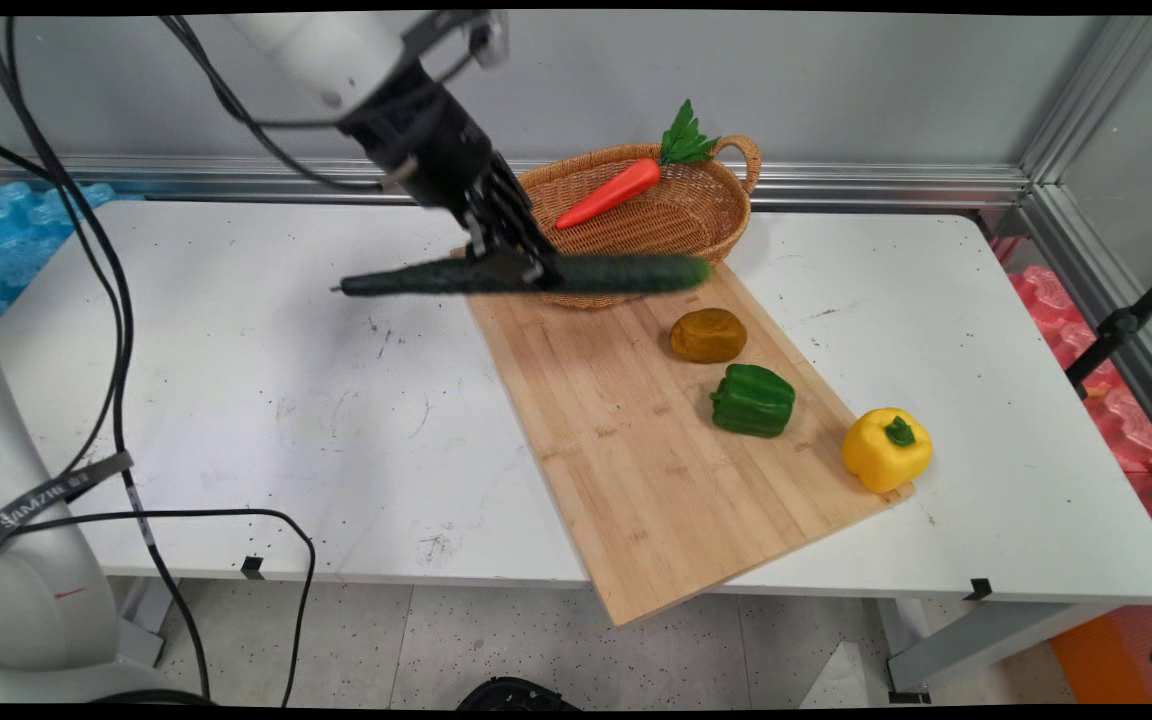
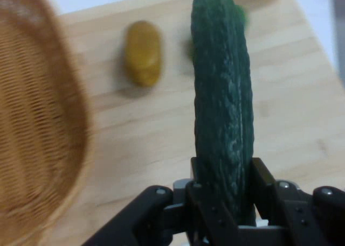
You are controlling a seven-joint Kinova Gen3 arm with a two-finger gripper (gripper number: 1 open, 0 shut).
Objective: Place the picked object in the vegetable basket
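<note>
My gripper [image 1: 516, 268] is shut on a long dark green cucumber [image 1: 626, 273], held level in the air just in front of the wicker basket [image 1: 706, 215]. In the hand view the cucumber [image 2: 222, 100] runs up from between the two fingers [image 2: 262, 184], above the wooden cutting board [image 2: 151, 133]. The basket [image 2: 38, 143] fills that view's left side. An orange carrot [image 1: 608, 193] with green leaves lies in the basket.
On the cutting board [image 1: 636, 460] lie a brown potato [image 1: 708, 335], a green bell pepper [image 1: 753, 400] and, at its right edge, a yellow bell pepper [image 1: 887, 449]. The potato [image 2: 143, 53] also shows in the hand view. Black cables hang at the left.
</note>
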